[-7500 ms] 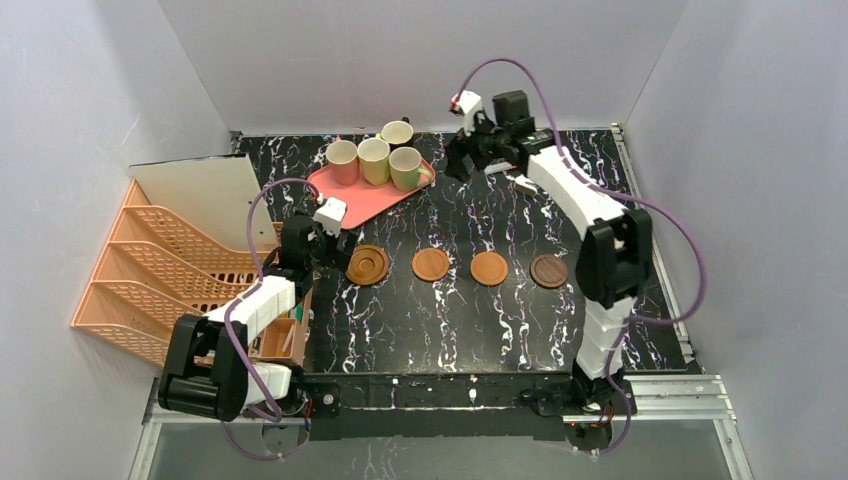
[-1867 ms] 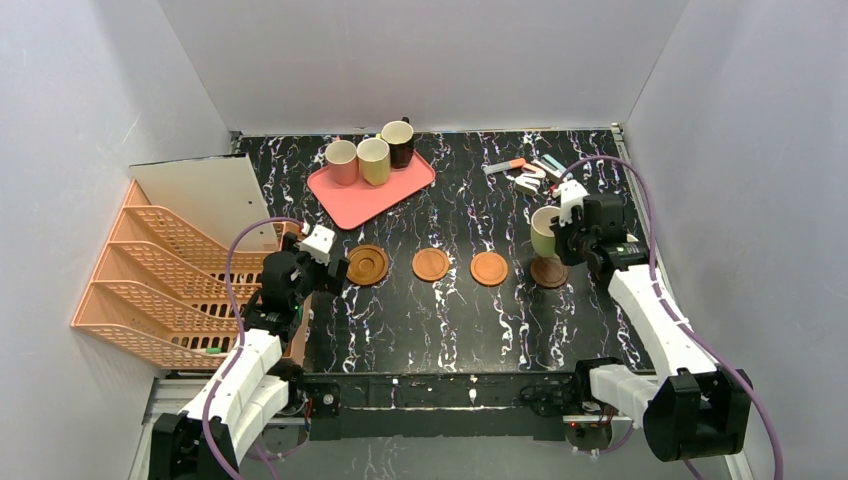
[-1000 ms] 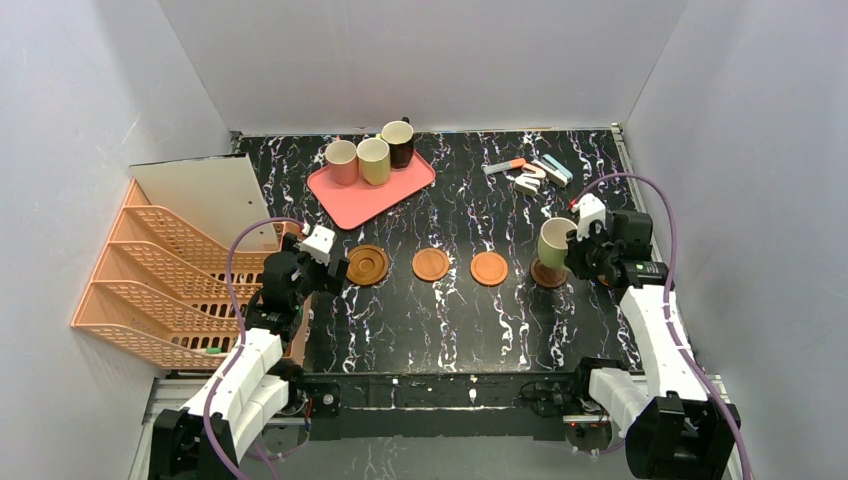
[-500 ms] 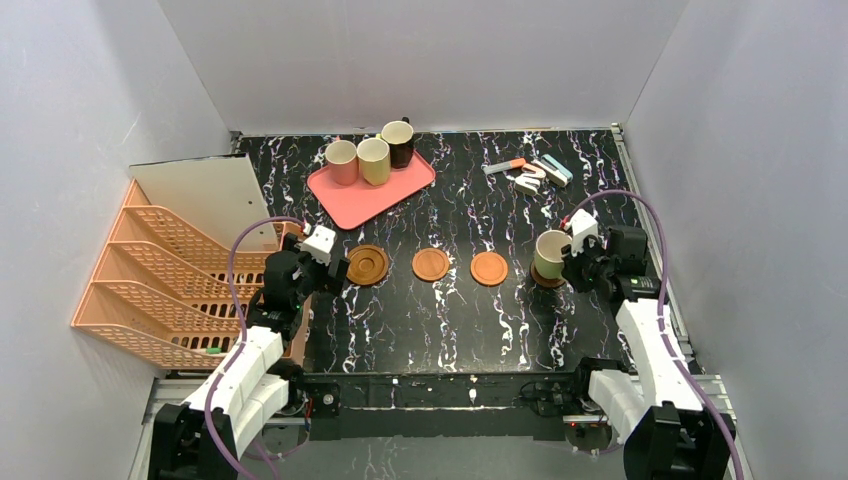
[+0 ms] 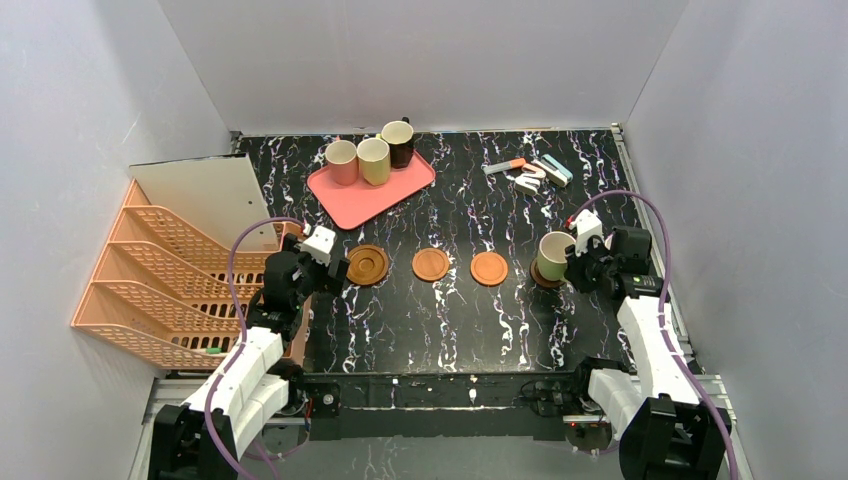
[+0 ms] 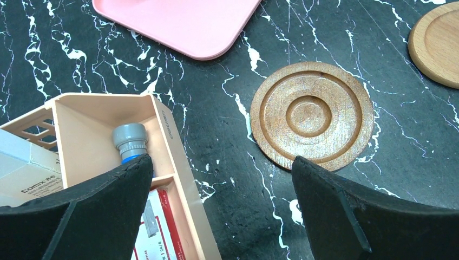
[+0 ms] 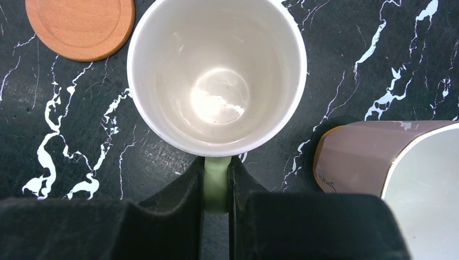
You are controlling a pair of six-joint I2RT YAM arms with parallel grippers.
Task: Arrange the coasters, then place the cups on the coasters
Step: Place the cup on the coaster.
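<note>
bare tabletop (image 5: 440,320) before coasters (image 5: 431,264), tray (image 5: 385,190) behind; organiser (image 6: 76,124) (peach) beside left gripper (image 6: 221,162)

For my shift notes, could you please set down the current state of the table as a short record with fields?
Right jaws: shut on the green mug by its handle
Mug position: over the dark coaster; contact unclear
Left jaws: open, near the ringed coaster
Bare coasters: ringed one, two orange coasters
At pink tray: pink mug, yellow-green mug, dark brown mug

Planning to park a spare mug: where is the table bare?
Bare marble: between the coaster row and the near edge, and between the pink tray and the stationery pile. Crowded around the green mug in the right gripper.
</note>
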